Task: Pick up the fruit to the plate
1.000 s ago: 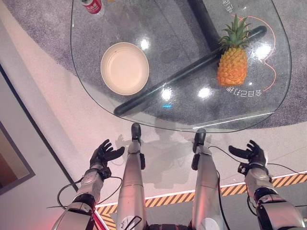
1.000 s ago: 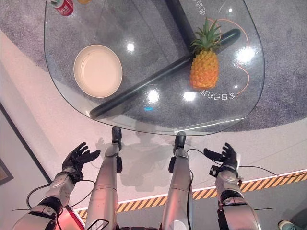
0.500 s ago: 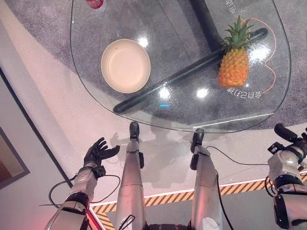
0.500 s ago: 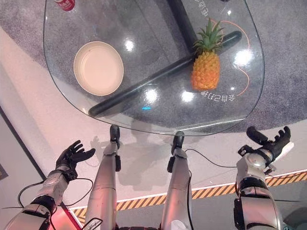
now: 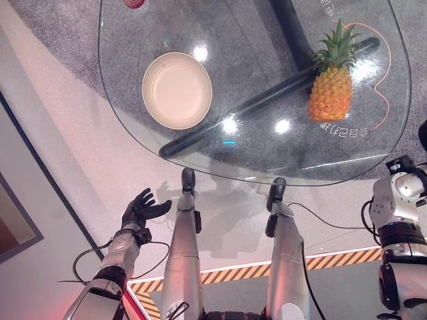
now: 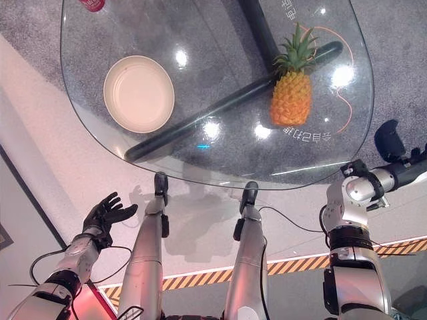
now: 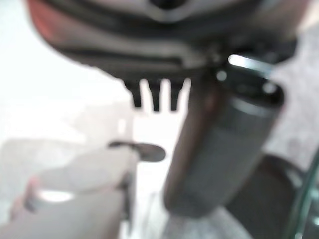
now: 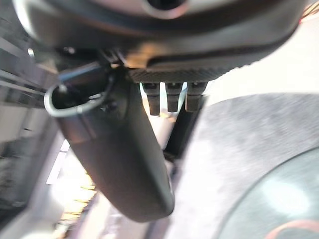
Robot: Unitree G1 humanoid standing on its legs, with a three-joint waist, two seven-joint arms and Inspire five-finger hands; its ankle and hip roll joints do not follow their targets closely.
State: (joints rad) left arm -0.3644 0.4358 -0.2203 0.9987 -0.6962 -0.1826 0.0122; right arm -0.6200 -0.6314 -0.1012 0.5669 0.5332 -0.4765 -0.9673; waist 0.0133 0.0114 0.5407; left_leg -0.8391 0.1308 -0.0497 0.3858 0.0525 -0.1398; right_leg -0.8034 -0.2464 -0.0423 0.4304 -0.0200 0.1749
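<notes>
Left hand (image 5: 141, 209) hangs below the glass table's (image 5: 267, 170) near edge, fingers spread and holding nothing. Right hand (image 6: 389, 141) is raised beside the table's right edge, fingers extended, empty. The pineapple (image 5: 331, 85) lies on the table's right side, well apart from the cream plate (image 5: 177, 90) at left.

Glass table (image 5: 167, 143) over grey carpet (image 5: 60, 33); striped floor tape (image 5: 333, 259).

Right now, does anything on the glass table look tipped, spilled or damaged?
Nothing stands out. The pineapple lies on the glass table, apart from the empty plate; nothing is spilled. A red can sits at the far edge.
</notes>
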